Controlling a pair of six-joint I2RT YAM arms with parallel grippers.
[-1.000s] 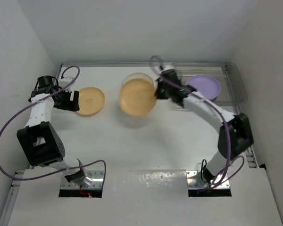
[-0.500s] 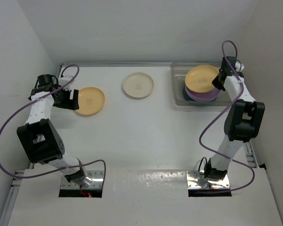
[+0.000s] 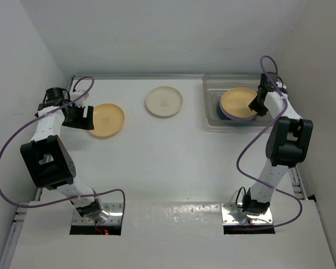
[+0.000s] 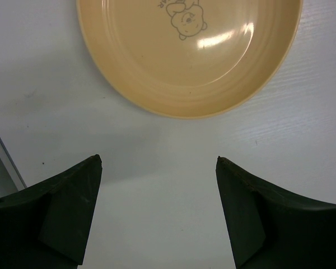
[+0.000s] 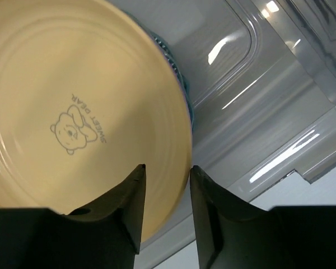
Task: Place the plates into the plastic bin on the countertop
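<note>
1. The right pincer (image 5: 167,171) hangs over the rim of the top yellow plate (image 5: 73,112), with its jaws a little apart and not pinching it. This plate lies on the stack inside the plastic bin (image 5: 252,112).
2. The left pincer (image 4: 158,162) is wide open above the desk (image 3: 168,168), just beside a yellow-orange plate (image 4: 185,56). A cream plate (image 3: 163,101) lies further along the desk.
3. The risk, I think: if the right pincer withdraws low, one finger may catch the rim and drag the plate off the stack.
4. Half a second before, this plate was held higher over the stack; now it has settled. The left arm has hardly moved.
</note>
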